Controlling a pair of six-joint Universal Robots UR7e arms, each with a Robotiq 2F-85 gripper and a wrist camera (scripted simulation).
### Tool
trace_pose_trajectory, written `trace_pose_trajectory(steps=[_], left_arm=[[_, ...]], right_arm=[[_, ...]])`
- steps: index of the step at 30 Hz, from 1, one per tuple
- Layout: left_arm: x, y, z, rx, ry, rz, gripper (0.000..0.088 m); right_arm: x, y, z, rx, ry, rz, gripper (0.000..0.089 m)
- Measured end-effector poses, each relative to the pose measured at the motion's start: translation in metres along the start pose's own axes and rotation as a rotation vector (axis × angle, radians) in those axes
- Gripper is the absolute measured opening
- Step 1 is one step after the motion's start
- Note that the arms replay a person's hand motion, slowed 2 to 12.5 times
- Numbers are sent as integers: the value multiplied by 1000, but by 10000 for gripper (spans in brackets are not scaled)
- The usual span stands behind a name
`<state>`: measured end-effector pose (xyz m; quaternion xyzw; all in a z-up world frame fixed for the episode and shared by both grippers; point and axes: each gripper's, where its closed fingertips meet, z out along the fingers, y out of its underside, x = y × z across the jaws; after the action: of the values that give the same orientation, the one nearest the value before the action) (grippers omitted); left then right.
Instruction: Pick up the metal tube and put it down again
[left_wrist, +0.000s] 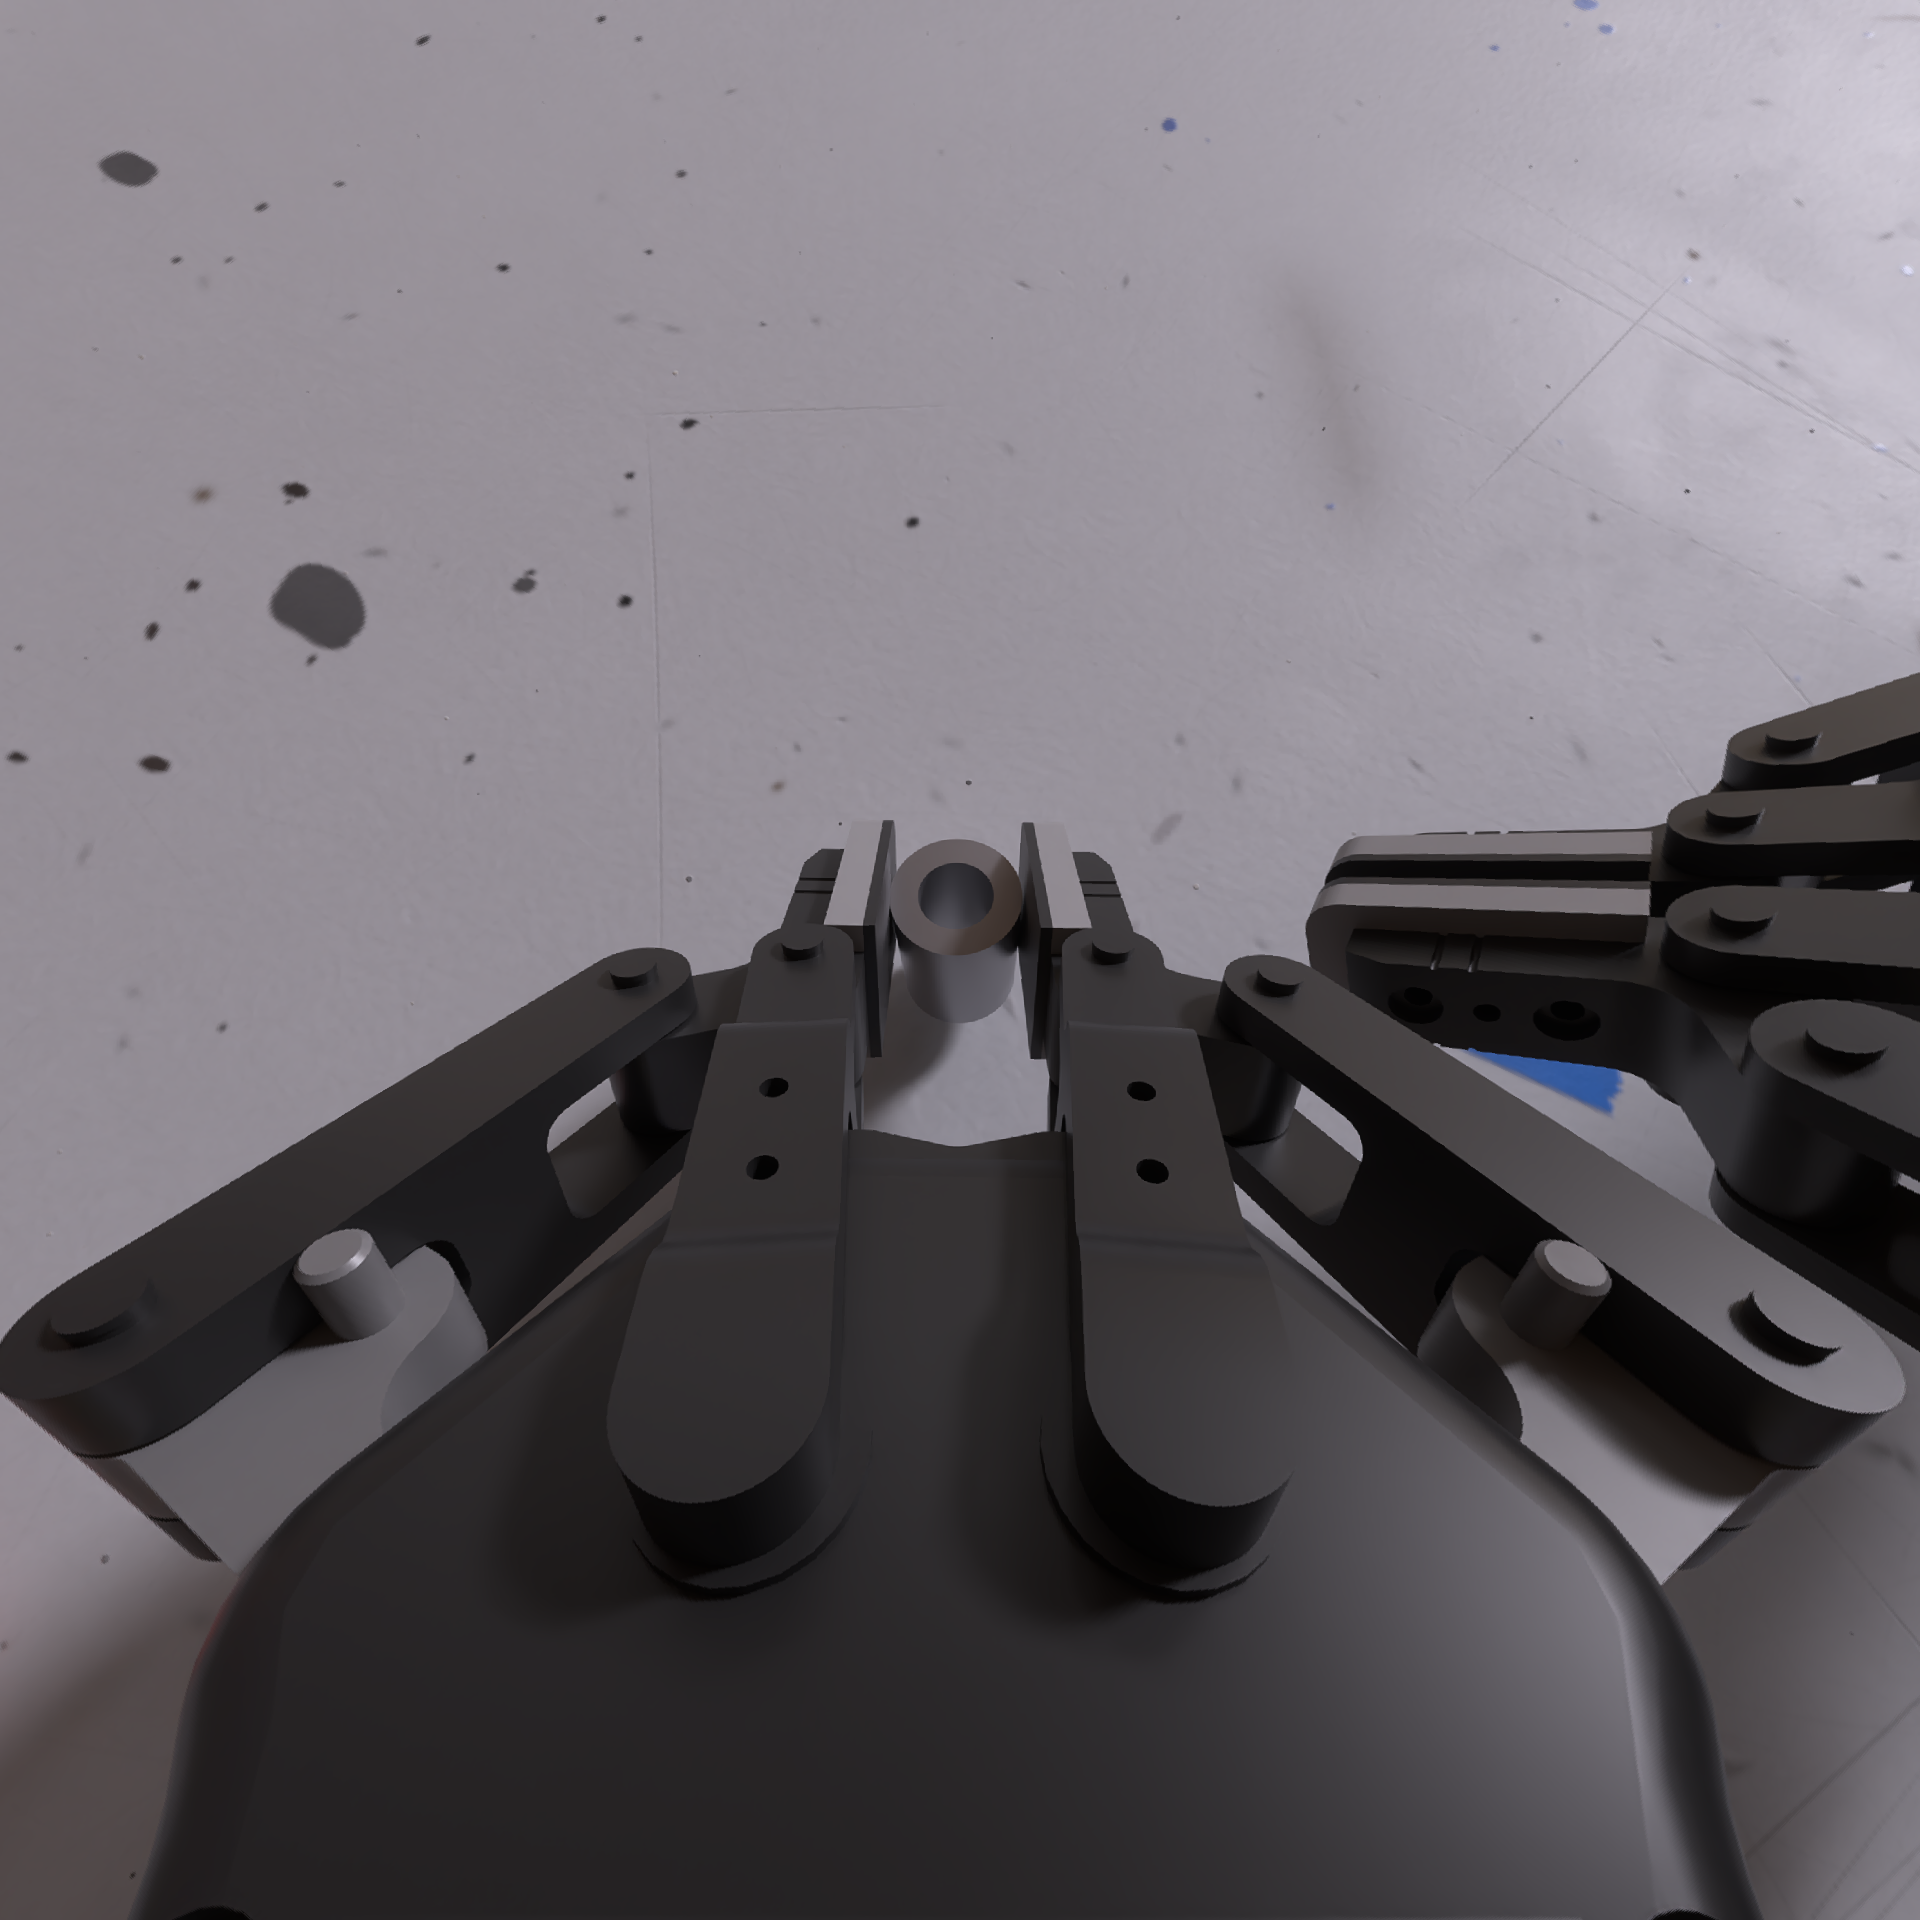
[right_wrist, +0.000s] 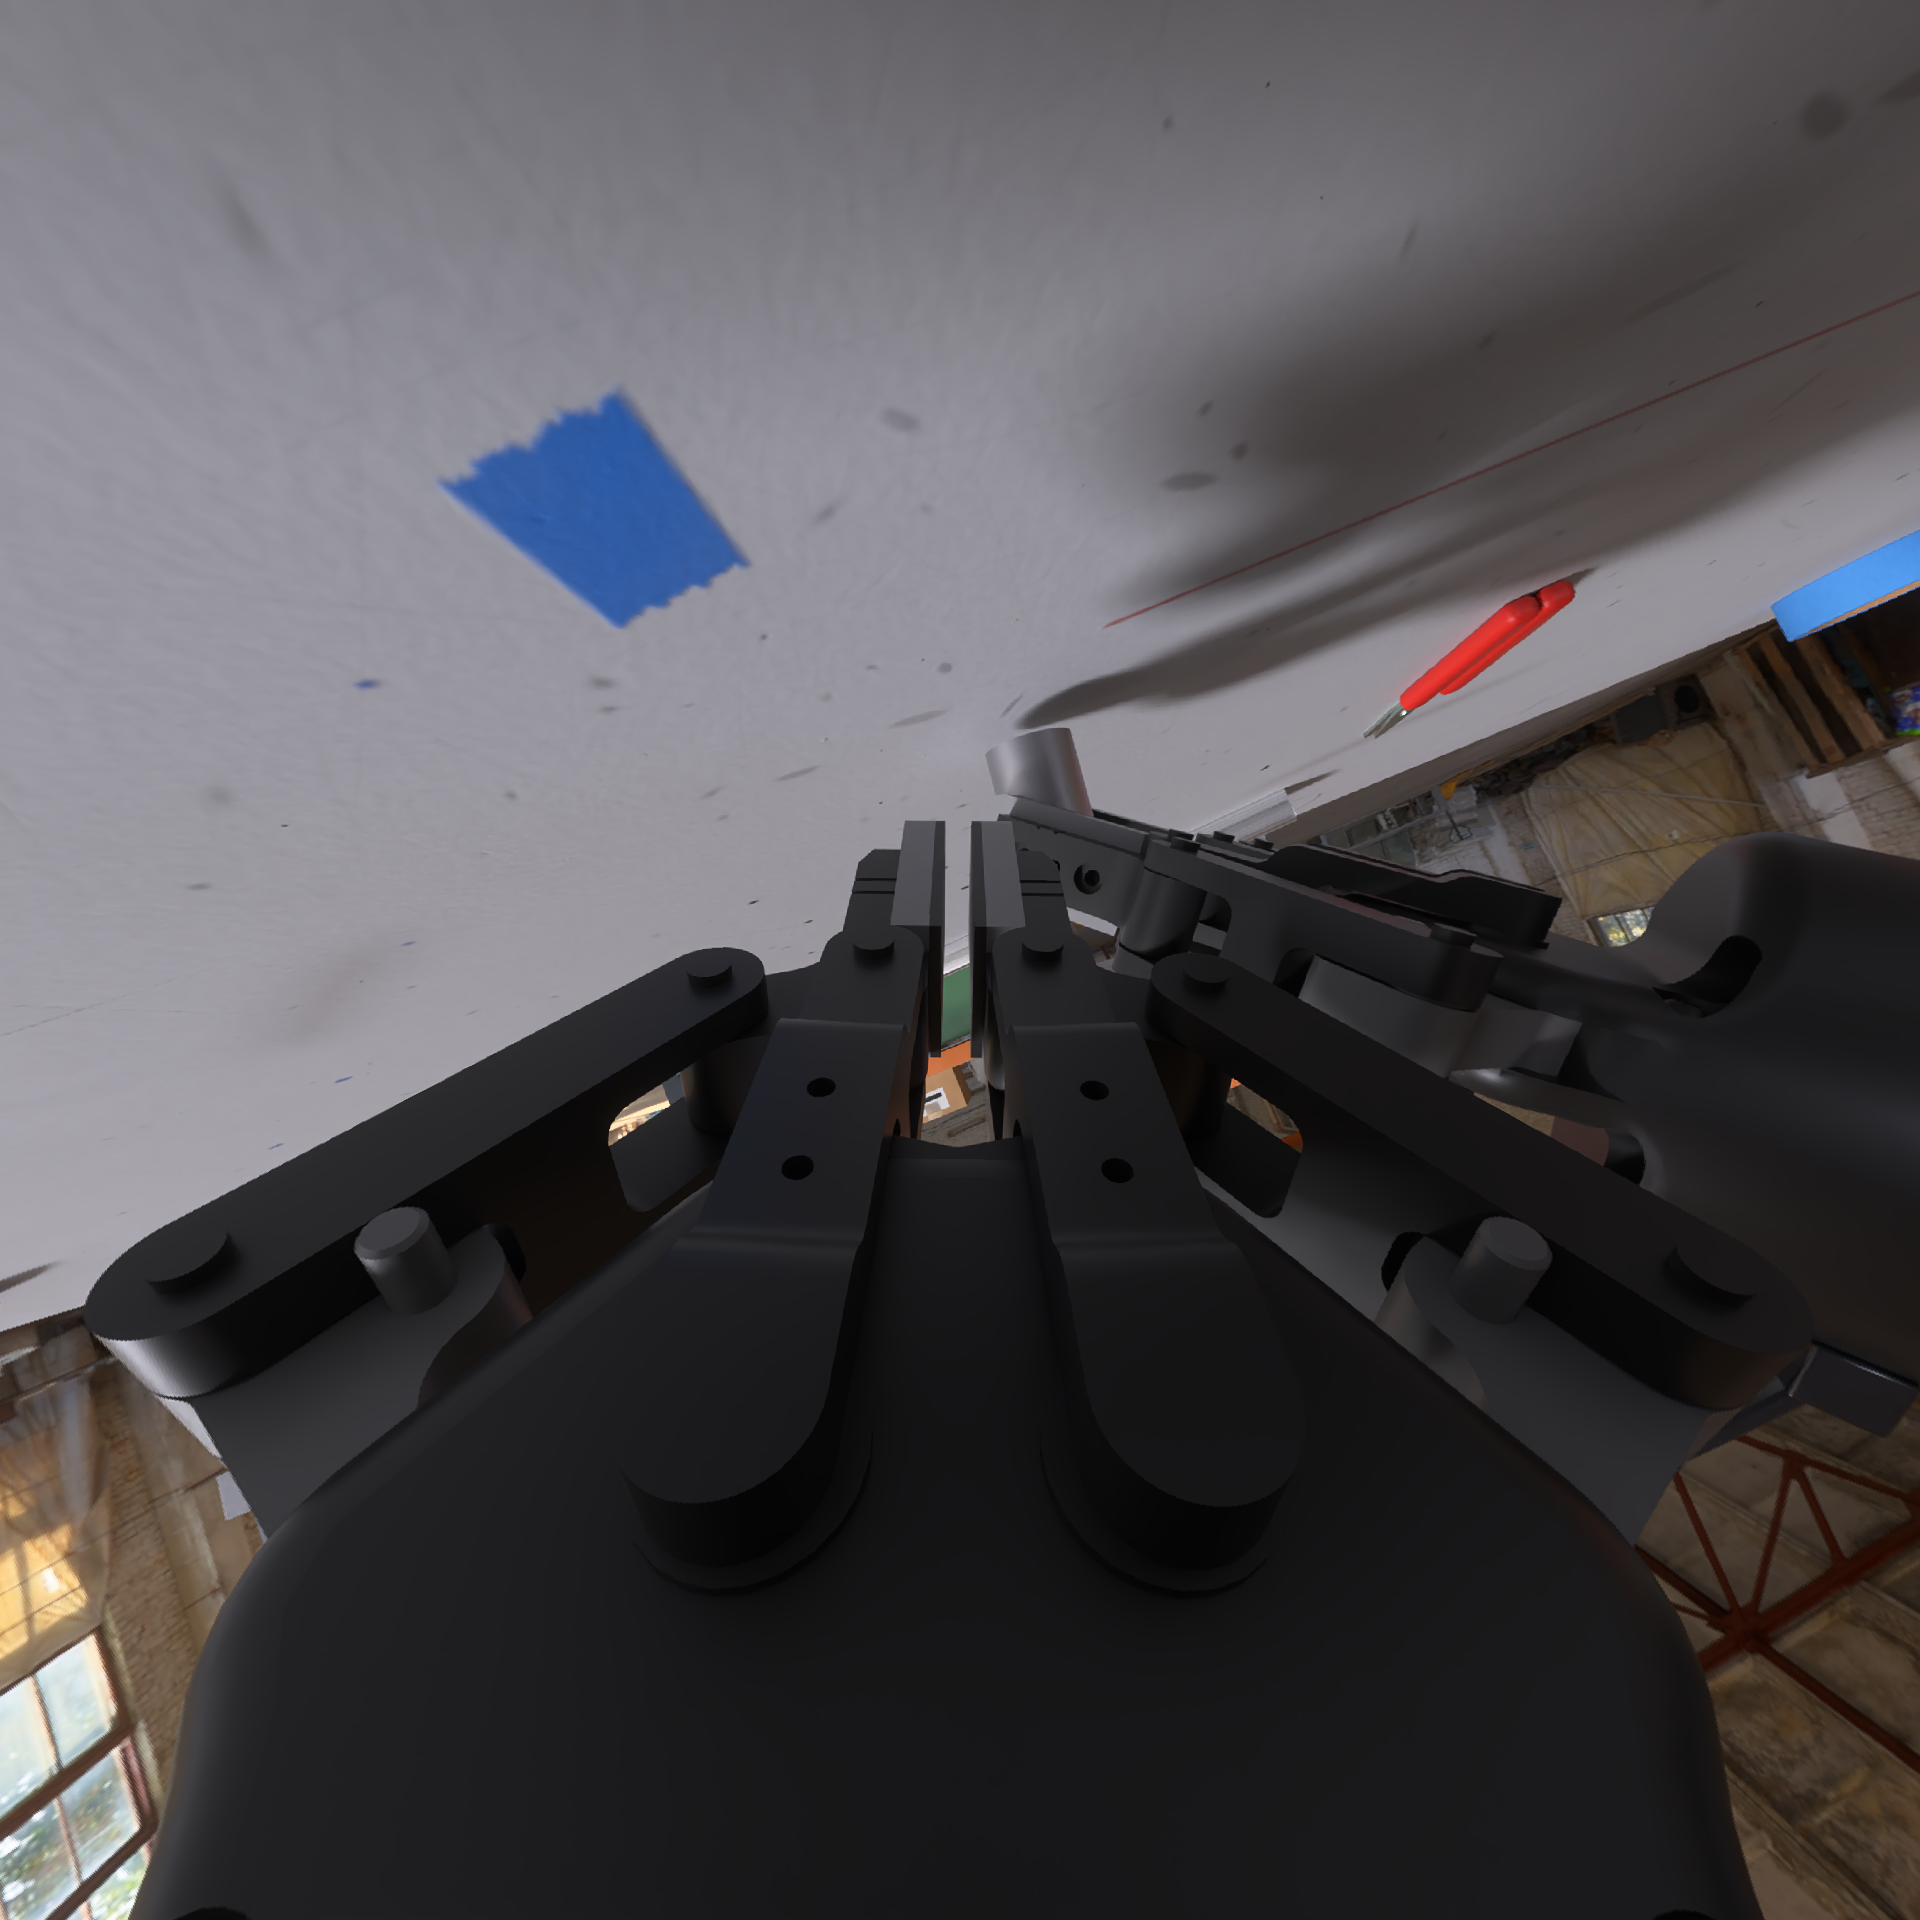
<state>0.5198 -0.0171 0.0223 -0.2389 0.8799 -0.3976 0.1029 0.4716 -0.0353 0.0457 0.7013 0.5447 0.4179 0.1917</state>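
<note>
The short grey metal tube (left_wrist: 957, 935) is held between the pads of the left gripper (left_wrist: 957, 914), whose jaws are closed onto its sides. In the left wrist view its open bore is seen end-on, so its long axis runs across the fingers, pointing away from the camera towards the speckled white table (left_wrist: 935, 416). Only the right wrist view shows the tube from the side (right_wrist: 1034, 769), a red-handled tool (right_wrist: 1475, 660) and a blue tape patch (right_wrist: 597, 509). The right gripper (right_wrist: 958, 873) is nearly closed, with nothing gripped, just beside the left gripper.
</note>
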Motion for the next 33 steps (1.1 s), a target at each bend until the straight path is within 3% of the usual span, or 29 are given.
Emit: trace_pose_trajectory(steps=[33], left_arm=[[-1,1,1,3,0,-4,213]], right_arm=[[2,-2,3,6,7,11,41]])
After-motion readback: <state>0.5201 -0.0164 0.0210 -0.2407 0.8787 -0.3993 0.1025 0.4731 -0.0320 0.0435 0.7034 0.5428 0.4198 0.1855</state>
